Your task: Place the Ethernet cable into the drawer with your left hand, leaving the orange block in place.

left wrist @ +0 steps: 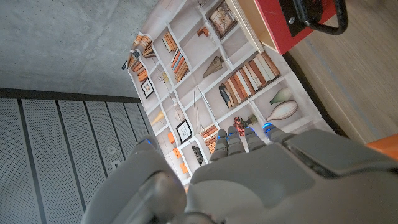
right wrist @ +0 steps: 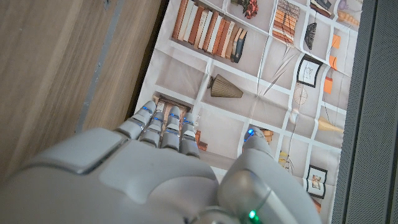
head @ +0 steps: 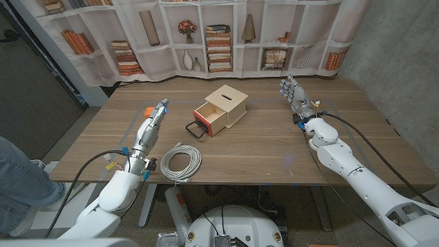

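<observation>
Wood-grain surface under a printed bookshelf backdrop is where everything sits, with concrete wall to one side. Starting at the left hand: it is extended over the wood, fingers straight and close together, holding nothing, pointing away from the robot toward the backdrop. The Ethernet cable is a grey coil lying near the front edge, just beside that arm's wrist, toward the middle of the table and behind the fingertips, so I judge the hand must draw back and swing inward to reach it. Being a round coil, it has no real long axis. Beyond it, further in, stands the small wooden box with its red-fronted drawer pulled open, black handle facing the cable. An orange block peeks out just beside the left hand's far side. The right hand stands well apart on the other side, fingers spread and empty, much farther from the coil.
</observation>
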{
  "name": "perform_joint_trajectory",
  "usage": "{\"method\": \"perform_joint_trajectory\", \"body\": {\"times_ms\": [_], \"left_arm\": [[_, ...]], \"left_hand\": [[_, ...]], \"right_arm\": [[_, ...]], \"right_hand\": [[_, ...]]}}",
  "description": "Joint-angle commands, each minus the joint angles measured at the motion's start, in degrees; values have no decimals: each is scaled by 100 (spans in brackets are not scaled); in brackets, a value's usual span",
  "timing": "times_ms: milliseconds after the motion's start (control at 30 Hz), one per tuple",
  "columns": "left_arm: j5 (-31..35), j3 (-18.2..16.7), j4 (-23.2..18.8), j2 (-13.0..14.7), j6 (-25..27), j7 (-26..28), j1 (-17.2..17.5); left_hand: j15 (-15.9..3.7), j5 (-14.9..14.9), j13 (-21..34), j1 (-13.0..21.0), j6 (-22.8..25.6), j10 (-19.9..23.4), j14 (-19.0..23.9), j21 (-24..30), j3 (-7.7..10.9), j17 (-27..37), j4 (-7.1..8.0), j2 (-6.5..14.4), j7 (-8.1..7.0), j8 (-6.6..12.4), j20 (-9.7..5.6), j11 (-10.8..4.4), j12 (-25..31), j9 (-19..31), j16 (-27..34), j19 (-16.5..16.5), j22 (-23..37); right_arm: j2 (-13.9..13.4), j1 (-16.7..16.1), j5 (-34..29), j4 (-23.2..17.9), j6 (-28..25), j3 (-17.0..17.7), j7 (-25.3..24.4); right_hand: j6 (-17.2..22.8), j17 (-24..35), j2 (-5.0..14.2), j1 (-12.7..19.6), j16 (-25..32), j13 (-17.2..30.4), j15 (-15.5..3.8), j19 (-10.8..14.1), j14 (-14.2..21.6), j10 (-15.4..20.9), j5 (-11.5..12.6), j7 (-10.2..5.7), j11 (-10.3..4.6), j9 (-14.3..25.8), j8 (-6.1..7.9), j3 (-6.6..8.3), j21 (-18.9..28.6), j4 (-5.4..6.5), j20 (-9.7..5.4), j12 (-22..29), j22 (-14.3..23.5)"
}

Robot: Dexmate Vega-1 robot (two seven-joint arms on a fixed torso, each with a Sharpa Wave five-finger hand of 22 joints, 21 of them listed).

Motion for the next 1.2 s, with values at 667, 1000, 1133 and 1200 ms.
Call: {"method": "perform_joint_trajectory", "body": {"times_ms": [667, 1000, 1133, 1200], "left_arm": [[219, -200, -241, 297, -211, 490, 731], [366, -274, -300, 310, -279, 669, 936], [451, -290, -297, 300, -338, 746, 990], [508, -319, -317, 300, -366, 804, 1046]], "left_hand": [[-17, 54, 19, 79, 101, 72, 37, 3, -24, 11, -10, 21, -6, 41, 13, -14, 16, 22, -16, -322, 17], [-24, 58, 19, 90, 129, 91, 57, 4, -29, 11, -14, 30, -3, 43, 23, -15, 14, 22, -15, -308, 17], [-31, 60, 19, 97, 145, 114, 82, 5, -31, 11, -16, 34, -2, 44, 22, -14, 19, 22, -9, -300, 17], [-35, 61, 19, 100, 159, 119, 91, 7, -33, 10, -17, 36, -3, 47, 24, -21, 18, 22, -7, -294, 17]], "right_arm": [[-82, -84, -53, -227, -112, 10, -144], [-91, -72, -68, -244, -127, -10, -129], [-85, -59, -82, -224, -110, -21, -114], [-73, -55, -62, -230, -128, -18, -119]], "right_hand": [[34, 20, 11, 66, -13, 10, 26, 48, 14, 19, -23, 26, 7, 8, -27, -10, -35, -34, -196, -29, 29], [35, 20, 15, 67, -13, 10, 23, 53, 14, 20, -25, 25, 11, 8, -27, -13, -45, -34, -195, -31, 29], [37, 20, 15, 68, -13, 10, 25, 55, 15, 21, -26, 26, 8, 8, -27, -15, -50, -35, -195, -31, 30], [36, 20, 16, 69, -14, 10, 29, 56, 14, 19, -26, 27, 3, 8, -28, -16, -52, -36, -195, -32, 30]]}}
